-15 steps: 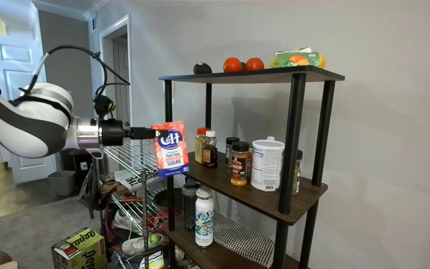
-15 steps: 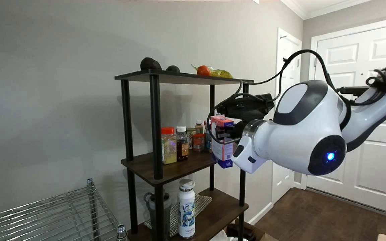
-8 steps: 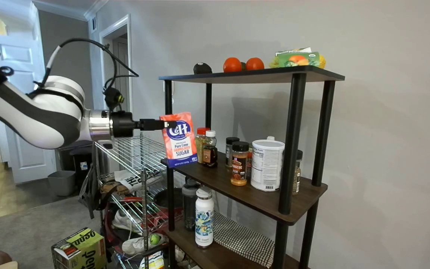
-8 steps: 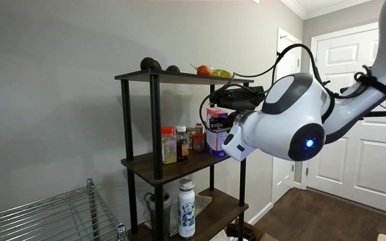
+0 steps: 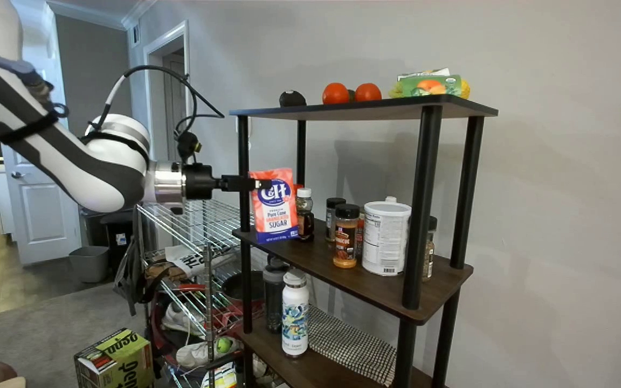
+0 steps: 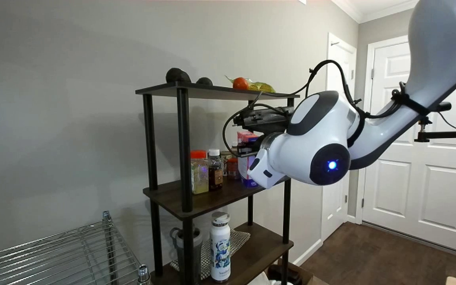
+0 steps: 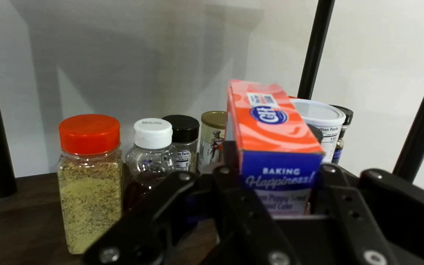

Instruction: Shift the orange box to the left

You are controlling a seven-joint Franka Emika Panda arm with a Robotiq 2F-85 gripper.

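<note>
The orange box (image 5: pixel 275 207), an orange-red and white C&H carton with a blue panel, is held nearly upright at the open side of the middle shelf (image 5: pixel 343 264). It also shows in an exterior view (image 6: pixel 247 168), partly behind the arm, and in the wrist view (image 7: pixel 274 136). My gripper (image 5: pixel 259 185) is shut on the upper part of the box, with a finger on each side; it also shows in the wrist view (image 7: pixel 276 176). The box's base is level with the shelf's edge; I cannot tell whether it touches the shelf.
A red-capped jar (image 7: pixel 89 184) and a white-capped bottle (image 7: pixel 153 154) stand left of the box in the wrist view. A white canister (image 5: pixel 386 238) and spice jars (image 5: pixel 345 237) stand farther along. Black posts (image 5: pixel 244 145) and the top shelf (image 5: pixel 364 110) frame the space.
My gripper has carried the box right in an exterior view and left in the other, over the middle shelf. It rose at first, then sank slightly. The grip has stayed shut.
</note>
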